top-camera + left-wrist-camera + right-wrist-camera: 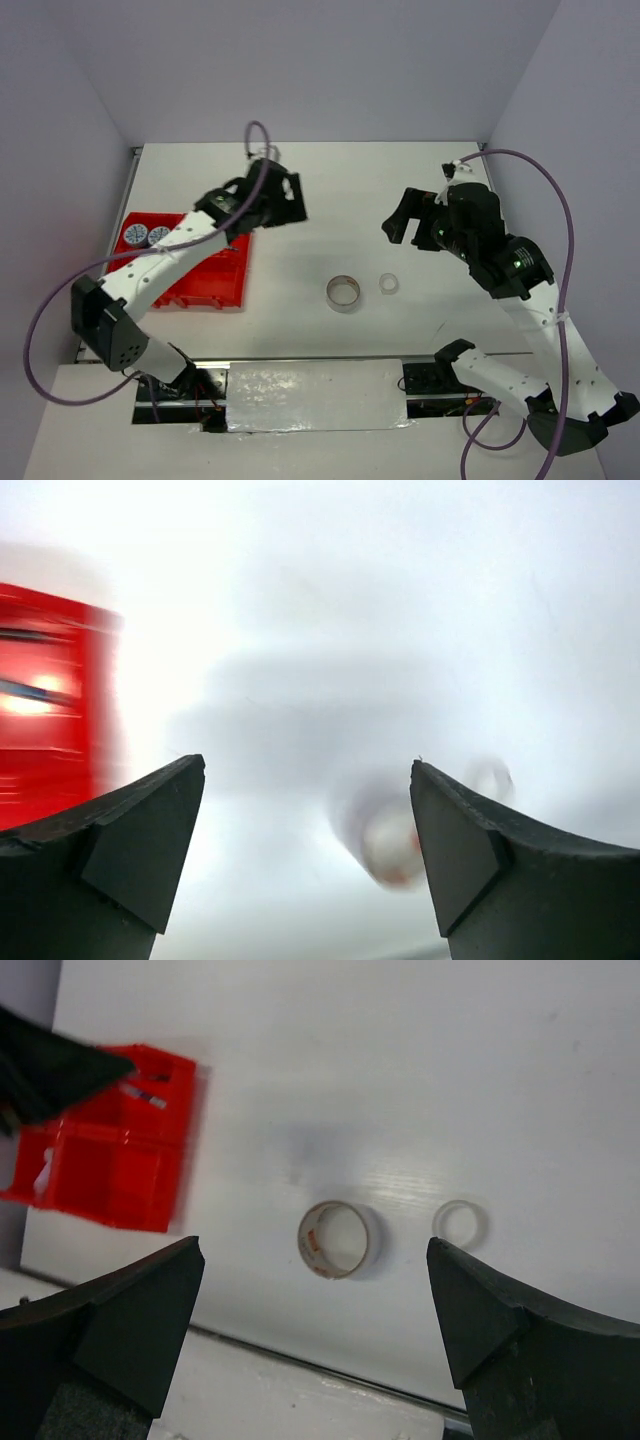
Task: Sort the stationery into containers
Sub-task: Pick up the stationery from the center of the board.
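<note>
2 items, the grey tape ring point(343, 293) and clear tape ring point(388, 284), are found nearer the right gripper point(398, 226), which is spread wide and empty like the left gripper point(290, 200).

In the top view I see the tray point(215, 288) on the table point(330, 180), at the frame's middle left. Two tubs point(134, 236) sit side by side in its upper-left compartment. The left arm point(150, 272) crosses above the tray. Well apart to the right, near centre, lies the larger tape ring point(343, 293). The smaller tape ring point(388, 284) lies just right of it, not touching.
</note>
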Robot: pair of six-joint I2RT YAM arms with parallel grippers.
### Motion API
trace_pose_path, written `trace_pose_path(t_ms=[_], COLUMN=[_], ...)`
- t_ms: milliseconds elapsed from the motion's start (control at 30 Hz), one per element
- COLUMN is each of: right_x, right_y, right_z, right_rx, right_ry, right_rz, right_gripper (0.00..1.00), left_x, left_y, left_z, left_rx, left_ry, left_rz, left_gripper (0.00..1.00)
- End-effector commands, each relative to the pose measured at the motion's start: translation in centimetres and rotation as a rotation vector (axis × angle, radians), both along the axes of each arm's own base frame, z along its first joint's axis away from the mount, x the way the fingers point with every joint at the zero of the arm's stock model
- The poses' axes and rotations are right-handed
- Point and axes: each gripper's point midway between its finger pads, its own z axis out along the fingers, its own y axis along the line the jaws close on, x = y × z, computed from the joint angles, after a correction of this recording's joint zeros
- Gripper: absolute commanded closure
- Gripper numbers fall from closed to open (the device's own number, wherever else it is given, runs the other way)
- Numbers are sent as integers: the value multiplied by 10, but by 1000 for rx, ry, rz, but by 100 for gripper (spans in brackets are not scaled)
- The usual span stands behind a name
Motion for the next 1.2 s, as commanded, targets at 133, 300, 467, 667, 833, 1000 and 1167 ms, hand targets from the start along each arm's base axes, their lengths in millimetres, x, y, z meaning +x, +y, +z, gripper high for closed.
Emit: trace_pose_path(t_ms=[133, 300, 467, 667, 833, 1000, 1167], right_x=[-5, -13, -18, -19, -18, -20, -18], right_y=[-26, -31, -24, -16, -15, -17, -8], right_z=[5, -8, -13, -7, -2, 2, -7], right_rx=[-7, -6, 3, 32, 25, 12, 36], right_ry=[-8, 5, 15, -9, -16, -26, -10], right_rz=[-122, -133, -84, -38, -24, -20, 8], right_gripper=[0, 0, 0, 0, 0, 0, 0], left_x=[-77, -101, -111, -114, -116, -83, -54], left_y=[-136, -156, -148, -146, -146, -127, -6], left_z=[-77, -121, -157, -193, -208, -86, -24], left_rx=[118, 217, 249, 270, 243, 174, 237], left_ry=[246, 350, 411, 448, 481, 258, 181], left_rz=[-358, -400, -385, -400, -391, -268, 85], left_gripper=[7, 10, 18, 35, 81, 100, 100])
